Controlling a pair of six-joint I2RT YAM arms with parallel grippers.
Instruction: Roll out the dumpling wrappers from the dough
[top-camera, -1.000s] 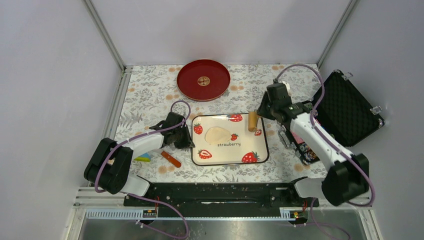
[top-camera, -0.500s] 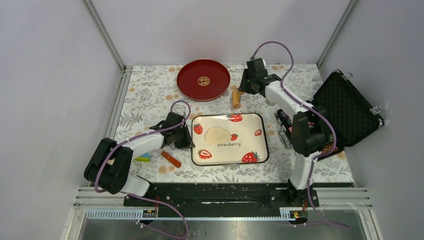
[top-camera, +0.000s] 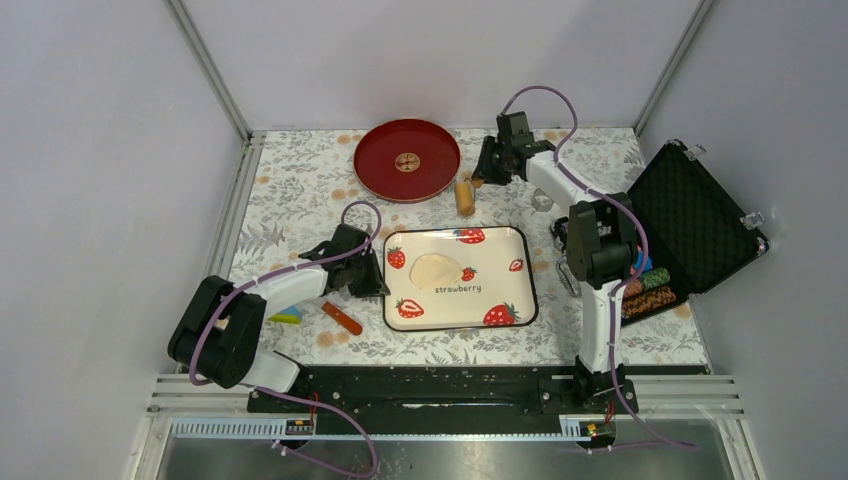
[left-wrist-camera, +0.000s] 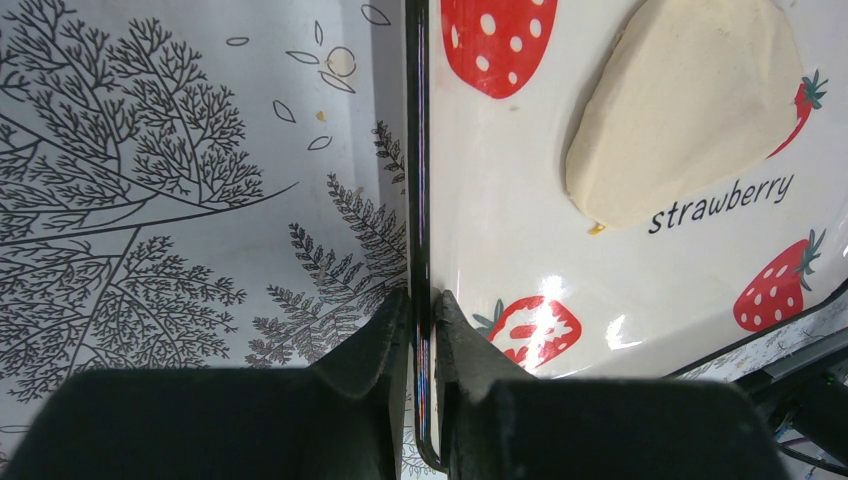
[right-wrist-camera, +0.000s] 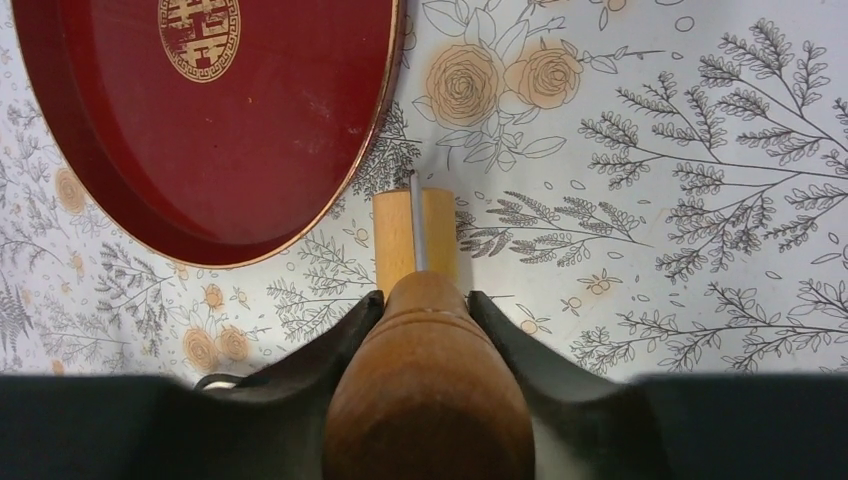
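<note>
- The dumpling wrapper lies on the strawberry tray, in the tray's left half. It is a pale cream sheet, flat but lopsided, closer to a blunt oval than a round.
- The tray sits mid-worktop, towards the near edge.
- From the left wrist view the sheet looks thin and smooth on top. Its lower edge just touches the printed word "strawberry".
- The left fingers are almost fully closed and pinch the tray's black left rim between them, as if to steady the tray.
- The right fingers are partly closed around the handle of the wooden rolling pin.
- The pin is well away from the dough, near the far edge of the worktop. Its free end is just beside the right rim of the red plate and not touching it.
- I cannot tell whether the pin rests on the worktop or hangs just above it.
- Judged progress: one piece is rolled flat, though its outline is uneven. No wrapper shows on the red plate, only its gold emblem.
- What seems left: truing this piece to a round or moving it off the tray, then rolling further pieces. No other dough is in view.
</note>
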